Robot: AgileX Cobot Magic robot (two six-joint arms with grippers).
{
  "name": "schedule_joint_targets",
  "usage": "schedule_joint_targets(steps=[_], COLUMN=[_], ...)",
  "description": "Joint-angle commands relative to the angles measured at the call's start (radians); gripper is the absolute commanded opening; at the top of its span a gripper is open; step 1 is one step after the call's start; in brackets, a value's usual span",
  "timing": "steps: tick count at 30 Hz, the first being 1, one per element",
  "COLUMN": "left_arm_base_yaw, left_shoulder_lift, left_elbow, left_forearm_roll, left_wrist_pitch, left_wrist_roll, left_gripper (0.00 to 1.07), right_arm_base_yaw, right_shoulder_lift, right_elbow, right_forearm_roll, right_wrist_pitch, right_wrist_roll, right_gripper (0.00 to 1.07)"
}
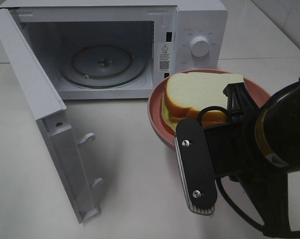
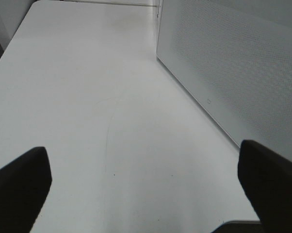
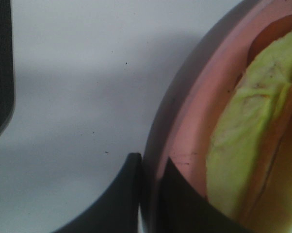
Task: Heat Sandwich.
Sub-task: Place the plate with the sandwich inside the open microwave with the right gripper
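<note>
The sandwich (image 1: 200, 92), thick white bread with tan crust and pale green filling (image 3: 248, 131), lies on a round pink plate (image 1: 157, 117) in front of the microwave's control panel. My right gripper (image 1: 182, 130) is shut on the plate's near rim; in the right wrist view its two dark fingertips (image 3: 153, 189) pinch the pink rim (image 3: 185, 126). The plate casts a shadow on the table beneath it. The microwave (image 1: 115, 50) stands open with its glass turntable (image 1: 101, 64) bare. My left gripper (image 2: 146, 194) is open over bare table, out of the high view.
The microwave door (image 1: 45, 114) swings out to the front left, its latches facing the plate. In the left wrist view a perforated white panel (image 2: 233, 73) of the microwave stands close to one finger. The white table (image 1: 130, 169) spreads between door and plate.
</note>
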Motion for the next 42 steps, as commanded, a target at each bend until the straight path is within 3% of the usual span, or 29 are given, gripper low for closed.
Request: schedule_joint_targets(steps=[1, 18, 26, 36, 42], left_arm_base_yaw=[0.005, 0.005, 0.005, 0.005, 0.005], left_shoulder_lift=[-0.004, -0.004, -0.004, -0.004, -0.004], left_elbow=[0.001, 0.001, 0.001, 0.001, 0.001], left_forearm_roll=[-0.006, -0.006, -0.006, -0.006, -0.006], left_wrist_pitch=[-0.004, -0.004, -0.004, -0.004, -0.004], left_wrist_roll=[-0.005, -0.005, -0.005, -0.005, -0.005], left_gripper=[0.98, 0.98, 0.98, 0.98, 0.98], right_arm_base_yaw=[0.003, 0.003, 0.003, -0.002, -0.092], right_shoulder_lift=[-0.010, -0.010, -0.010, -0.010, -0.010], right_elbow=[0.000, 0.000, 0.000, 0.000, 0.000], right_forearm_roll=[-0.030, -0.030, -0.008, 0.034, 0.138], right_wrist_pitch=[-0.038, -0.110, -0.122, -0.168, -0.204], right_wrist_roll=[-0.053, -0.237, -0.194, -0.384, -0.561], right_gripper=[0.02, 0.03, 0.03, 0.03, 0.03])
